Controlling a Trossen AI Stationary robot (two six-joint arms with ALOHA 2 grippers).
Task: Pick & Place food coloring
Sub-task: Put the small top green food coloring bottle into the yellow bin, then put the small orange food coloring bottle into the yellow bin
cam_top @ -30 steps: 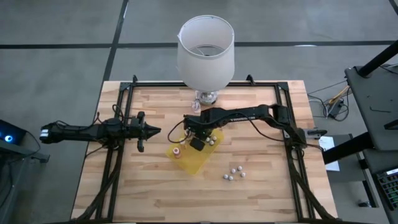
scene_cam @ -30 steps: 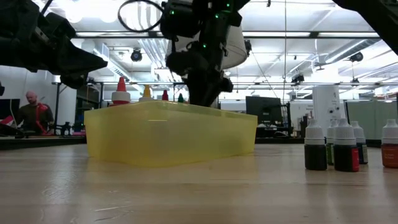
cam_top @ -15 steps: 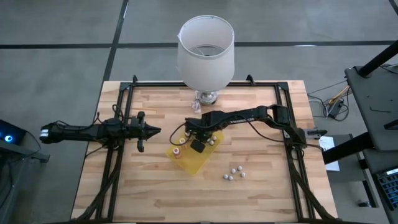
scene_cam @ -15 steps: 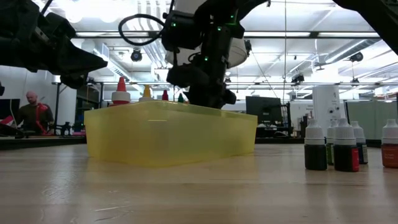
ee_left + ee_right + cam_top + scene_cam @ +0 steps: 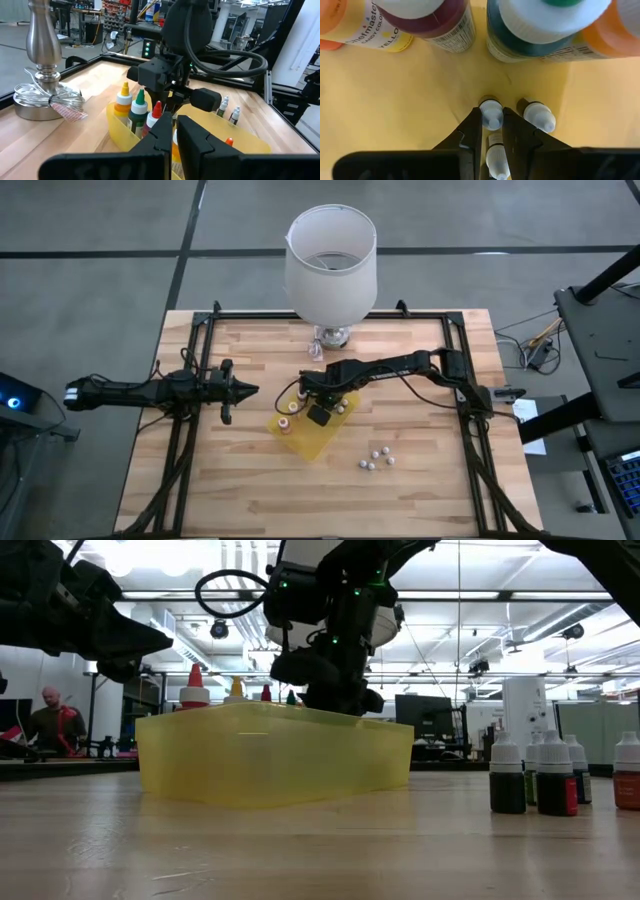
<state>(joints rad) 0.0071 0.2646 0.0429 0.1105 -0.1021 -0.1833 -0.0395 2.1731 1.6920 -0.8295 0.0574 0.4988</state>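
Observation:
A tiny food coloring bottle with a white cap stands between the fingertips of my right gripper, which is shut on it inside the yellow tray. My right gripper reaches down into the tray from its far right side. Two more tiny bottles stand on the tray floor beside it. Several tiny bottles stand upright on the table to the tray's right, also seen in the low view. My left gripper waits shut, off to the tray's left. My right gripper pinches the tiny bottle by its white cap between the two fingertips, coming from above and pointing down. The bottle is upright. Whether its base rests on the tray floor I cannot tell.
Larger squeeze bottles with yellow, green, red and orange tips stand at the tray's left end. A lamp with a white shade and metal base stands at the table's far edge. Black rails run along both sides.
My right gripper has sunk a little lower into the tray, still shut on the bottle.

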